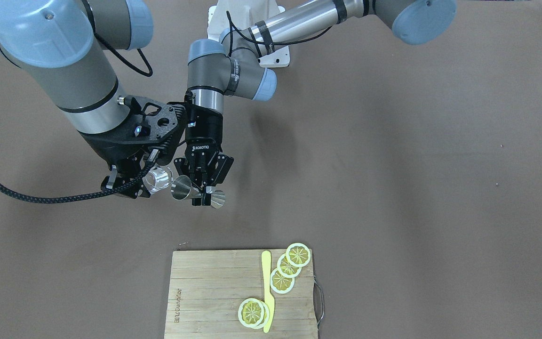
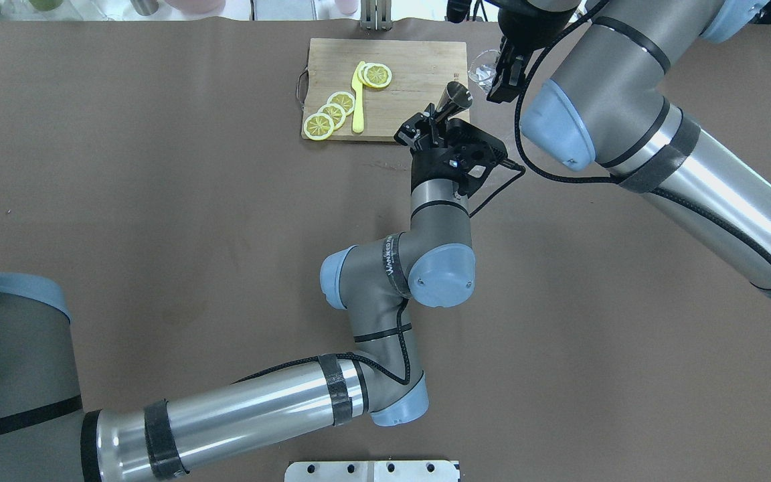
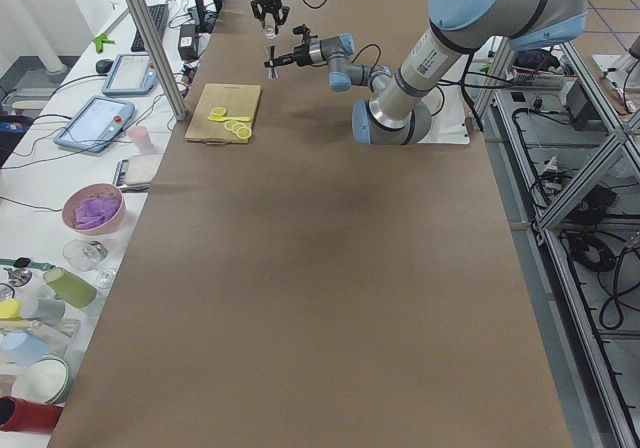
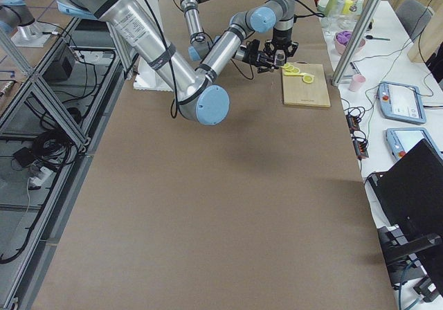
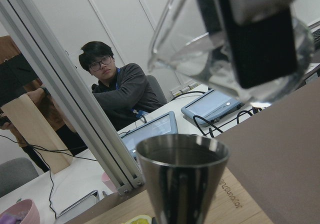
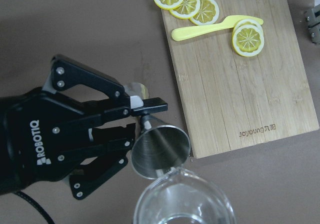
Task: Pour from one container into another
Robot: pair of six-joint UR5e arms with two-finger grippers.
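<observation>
My left gripper (image 1: 203,195) is shut on the waist of a steel jigger (image 1: 184,188), held above the table with its wide cup open upward. My right gripper (image 1: 134,183) is shut on a clear glass (image 1: 158,179), which is tilted with its rim just above and beside the jigger's mouth. In the left wrist view the jigger (image 5: 182,169) fills the bottom centre and the glass (image 5: 200,49) hangs over it, clamped by a black pad (image 5: 260,39). The right wrist view shows the glass rim (image 6: 182,204) overlapping the jigger's cup (image 6: 160,149). I see no stream between them.
A wooden cutting board (image 1: 214,292) lies on the brown table near the operators' edge, with several lemon slices (image 1: 290,268) and a yellow plastic knife (image 1: 267,292) on it. Bowls, cups and tablets (image 3: 95,208) sit on a side bench, and a seated person (image 5: 117,89) is beyond the table.
</observation>
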